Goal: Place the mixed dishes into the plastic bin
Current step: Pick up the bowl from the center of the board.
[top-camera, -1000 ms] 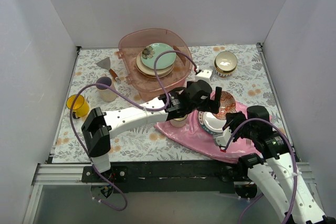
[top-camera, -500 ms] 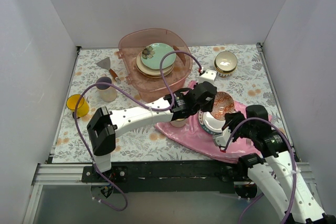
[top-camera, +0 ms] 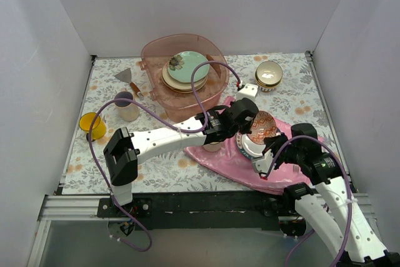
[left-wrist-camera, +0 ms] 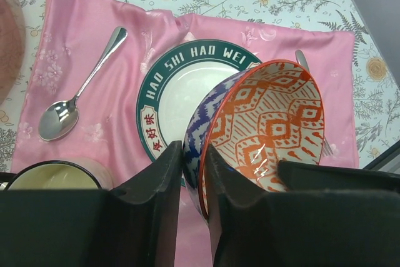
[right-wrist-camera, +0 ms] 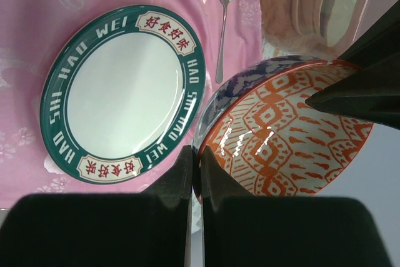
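Note:
The red-patterned bowl (top-camera: 266,125) hangs tilted over the pink cloth, held from two sides. My left gripper (top-camera: 251,124) is shut on its rim, one finger inside and one outside the wall, as the left wrist view shows on the bowl (left-wrist-camera: 269,120) at the gripper (left-wrist-camera: 194,154). My right gripper (top-camera: 270,147) is shut on the opposite rim; the right wrist view has the bowl (right-wrist-camera: 287,129) pinched in that gripper (right-wrist-camera: 195,161). The plastic bin (top-camera: 150,55) at the back holds a mint-green plate (top-camera: 189,67) on other plates. Left of the bin are the yellow mug (top-camera: 92,125) and the purple-lined mug (top-camera: 127,105); the small cream bowl (top-camera: 268,74) sits back right.
The lettered dark-rimmed plate (left-wrist-camera: 178,89) lies on the pink cloth (top-camera: 215,159) under the bowl, with a spoon (left-wrist-camera: 75,95) and a cream cup (left-wrist-camera: 50,178) beside it. A spatula (top-camera: 127,78) lies left of the bin.
My left gripper has closed from wide open onto the bowl's rim. My right gripper has kept its grip and shifted slightly with the bowl.

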Tool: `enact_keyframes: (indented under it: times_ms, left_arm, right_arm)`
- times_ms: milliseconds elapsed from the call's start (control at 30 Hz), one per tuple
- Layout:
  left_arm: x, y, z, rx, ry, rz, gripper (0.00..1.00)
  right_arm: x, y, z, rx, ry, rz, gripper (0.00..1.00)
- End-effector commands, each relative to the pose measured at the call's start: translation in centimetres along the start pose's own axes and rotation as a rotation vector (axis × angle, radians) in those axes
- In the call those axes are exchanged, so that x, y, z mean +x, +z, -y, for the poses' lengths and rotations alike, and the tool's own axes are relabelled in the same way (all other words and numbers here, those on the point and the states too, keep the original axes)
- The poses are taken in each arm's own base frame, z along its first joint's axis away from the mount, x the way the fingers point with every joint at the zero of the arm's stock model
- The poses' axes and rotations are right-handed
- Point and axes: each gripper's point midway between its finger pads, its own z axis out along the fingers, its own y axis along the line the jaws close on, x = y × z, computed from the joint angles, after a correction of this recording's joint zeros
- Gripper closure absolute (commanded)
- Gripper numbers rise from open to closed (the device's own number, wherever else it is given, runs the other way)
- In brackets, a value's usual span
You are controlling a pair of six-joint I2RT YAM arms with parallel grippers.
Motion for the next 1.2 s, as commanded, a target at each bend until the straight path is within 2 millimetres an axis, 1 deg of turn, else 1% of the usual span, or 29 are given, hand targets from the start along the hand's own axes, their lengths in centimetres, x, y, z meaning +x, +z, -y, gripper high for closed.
enact_keyframes:
  times_ms: [0, 33, 100, 167, 400, 467, 533, 567, 600, 633, 667, 700, 733, 767, 867, 900, 933, 967, 1033, 1067, 1100, 1133, 1167]
  left_arm:
    - [-0.2, -0.8, -0.7, -0.020, 0.055, 0.009, 1.00]
    - [-0.1, -0.7, -0.8, -0.021, 0.071, 0.007, 1.00]
    - [0.3, -0.6, -1.1, -0.031, 0.092, -0.005, 1.00]
    - [0.6, -0.5, -1.6, -0.044, 0.123, -0.010, 1.00]
    - [0.5, -0.3, -2.2, -0.055, 0.258, -0.017, 1.00]
    - [0.9, -0.1, -2.3, -0.058, 0.285, -0.031, 1.00]
    - [0.9, 0.0, -2.3, -0.051, 0.317, -0.037, 1.00]
    - [1.2, 0.2, -2.4, -0.054, 0.326, -0.047, 1.00]
    - [1.3, 0.3, -2.4, -0.055, 0.335, -0.052, 0.97]
    - [1.1, 0.4, -2.3, -0.055, 0.336, -0.050, 0.87]
    - [1.2, 0.4, -2.3, -0.059, 0.340, -0.059, 0.74]
    - [1.5, 0.6, -2.3, -0.057, 0.343, -0.068, 0.58]
    - [1.3, 0.6, -2.2, -0.055, 0.343, -0.066, 0.53]
    - [1.4, 0.6, -2.2, -0.058, 0.344, -0.070, 0.50]
    - [1.3, 0.7, -2.2, -0.063, 0.350, -0.077, 0.51]
    - [1.2, 0.7, -2.1, -0.063, 0.351, -0.077, 0.53]
    - [1.3, 0.8, -2.1, -0.064, 0.353, -0.080, 0.59]
    - [1.0, 0.7, -2.0, -0.064, 0.351, -0.077, 0.63]
    - [0.9, 0.6, -2.0, -0.066, 0.351, -0.076, 0.68]
    - [0.5, 0.5, -1.9, -0.067, 0.345, -0.068, 0.66]
    - [0.4, 0.4, -1.9, -0.070, 0.343, -0.066, 0.62]
    - [0.1, 0.3, -2.0, -0.079, 0.337, -0.056, 0.48]
    - [-0.1, 0.2, -2.0, -0.081, 0.334, -0.052, 0.45]
  right_arm:
    - [-1.6, -1.4, 3.4, 0.105, 0.026, 0.070, 0.94]
    - [-1.8, -1.5, 3.6, 0.113, 0.033, 0.079, 0.92]
    - [-2.4, -1.5, 3.8, 0.120, 0.070, 0.111, 0.91]
    - [-2.7, -1.8, 4.5, 0.137, 0.096, 0.130, 0.89]
    - [-3.9, -2.2, 5.8, 0.138, 0.182, 0.203, 0.88]
    - [-4.2, -2.4, 6.3, 0.143, 0.207, 0.218, 0.89]
    - [-4.3, -2.4, 6.6, 0.145, 0.218, 0.231, 0.89]
    - [-4.4, -2.5, 6.7, 0.147, 0.229, 0.235, 0.89]
    - [-4.4, -2.5, 6.9, 0.151, 0.230, 0.236, 0.89]
    - [-4.3, -2.4, 6.9, 0.151, 0.232, 0.234, 0.89]
    - [-4.3, -2.4, 6.9, 0.150, 0.233, 0.234, 0.89]
    - [-4.3, -2.4, 6.9, 0.148, 0.234, 0.231, 0.89]
    - [-4.3, -2.4, 6.9, 0.147, 0.234, 0.233, 0.89]
    - [-4.2, -2.3, 6.8, 0.143, 0.236, 0.232, 0.89]
    - [-4.2, -2.4, 6.9, 0.146, 0.234, 0.230, 0.89]
    - [-4.2, -2.4, 6.8, 0.143, 0.236, 0.230, 0.89]
    - [-4.2, -2.4, 6.8, 0.144, 0.234, 0.230, 0.90]
    - [-4.2, -2.3, 6.8, 0.145, 0.235, 0.228, 0.90]
    - [-4.1, -2.2, 6.6, 0.139, 0.239, 0.226, 0.90]
    - [-4.1, -2.1, 6.5, 0.136, 0.239, 0.225, 0.90]
    - [-4.1, -2.0, 6.4, 0.132, 0.242, 0.224, 0.90]
    - [-4.0, -1.9, 6.2, 0.126, 0.247, 0.223, 0.90]
    - [-4.0, -1.8, 6.0, 0.120, 0.251, 0.223, 0.90]
